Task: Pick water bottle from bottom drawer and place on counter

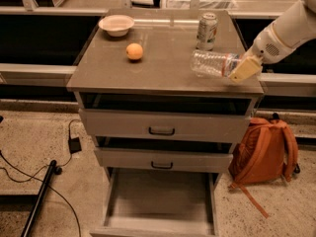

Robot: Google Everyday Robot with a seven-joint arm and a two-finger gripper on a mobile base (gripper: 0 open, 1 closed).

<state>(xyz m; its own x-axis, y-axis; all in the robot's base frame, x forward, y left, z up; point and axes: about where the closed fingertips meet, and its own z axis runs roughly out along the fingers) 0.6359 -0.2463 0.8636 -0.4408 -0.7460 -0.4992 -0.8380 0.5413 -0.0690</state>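
Note:
The water bottle (211, 63), clear and ribbed, lies sideways in my gripper (238, 68), which is shut on its cap end. The bottle hangs over the right part of the counter (148, 68), its base pointing left; I cannot tell whether it touches the top. My white arm comes in from the upper right. The bottom drawer (160, 201) is pulled open and its grey floor is bare.
On the counter stand a white-green drink can (207, 31) just behind the bottle, an orange (134, 51) and a white bowl (116, 24). An orange backpack (264, 152) leans at the cabinet's right. Cables and a black pole (42, 191) lie on the floor at left.

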